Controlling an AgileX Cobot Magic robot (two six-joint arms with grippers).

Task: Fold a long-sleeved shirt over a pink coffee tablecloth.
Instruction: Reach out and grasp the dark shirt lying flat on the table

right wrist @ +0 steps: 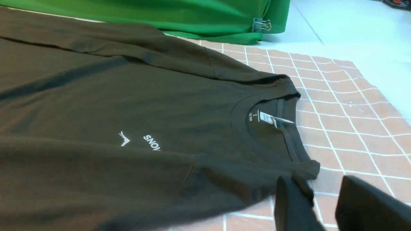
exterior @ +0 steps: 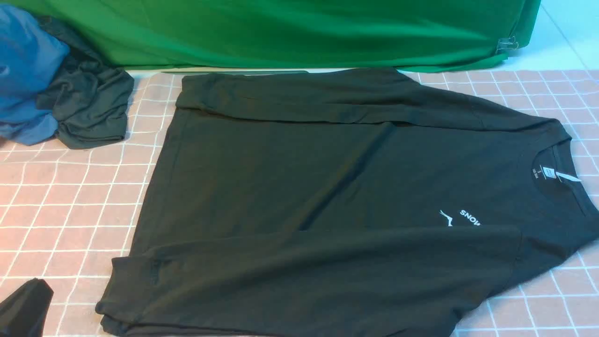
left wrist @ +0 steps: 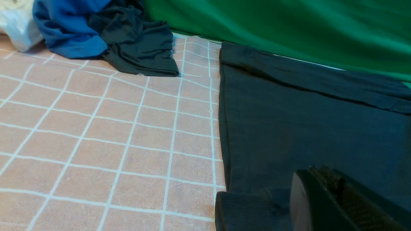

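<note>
The shirt (exterior: 327, 187) lies flat on the tablecloth (exterior: 70, 210), with its neck toward the right. Both sleeves are folded in along the body, and the near sleeve covers the end of the white lettering. The left hand (left wrist: 324, 186) is closed and holds nothing; it is near the cuff (left wrist: 244, 208). The right hand (right wrist: 318, 195) is partly open and grips nothing. The shirt's shoulder corner lies at one finger (right wrist: 292, 205); I cannot tell if it touches.
</note>
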